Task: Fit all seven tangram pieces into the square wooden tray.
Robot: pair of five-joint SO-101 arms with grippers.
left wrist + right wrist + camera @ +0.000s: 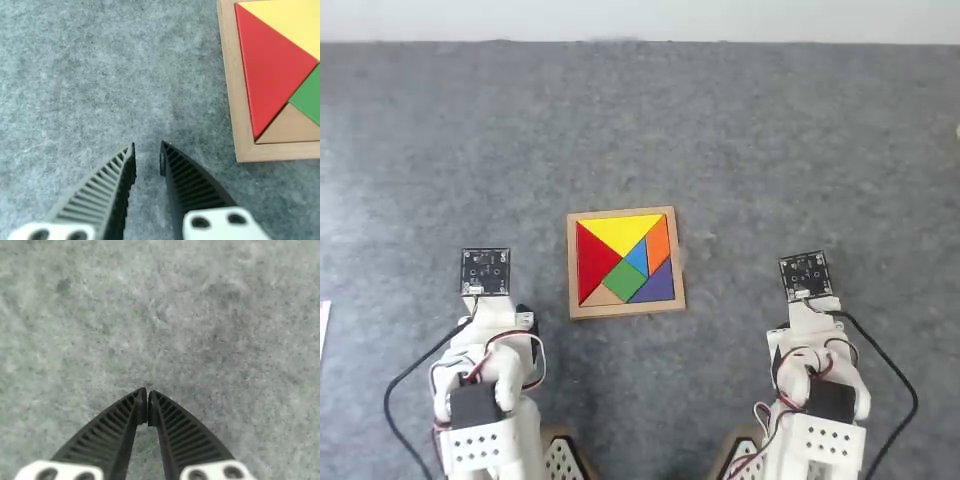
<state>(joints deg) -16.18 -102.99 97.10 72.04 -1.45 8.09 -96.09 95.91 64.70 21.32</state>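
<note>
One square wooden tray point(623, 310) holding six coloured tangram pieces point(620, 232) lies just beside the left end effector point(148, 150), which is slightly released and empty. The right end effector point(147, 400) is clenched on nothing, farther from the tray.

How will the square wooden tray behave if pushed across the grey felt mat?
Square wooden tray looks rigid: should slide as one piece, no flex. Flat and low on the fuzzy grey mat, so tipping is unlikely; mat probably drags, so an off-centre push may spin it. Coloured pieces sit inside the rim and likely ride along.
</note>
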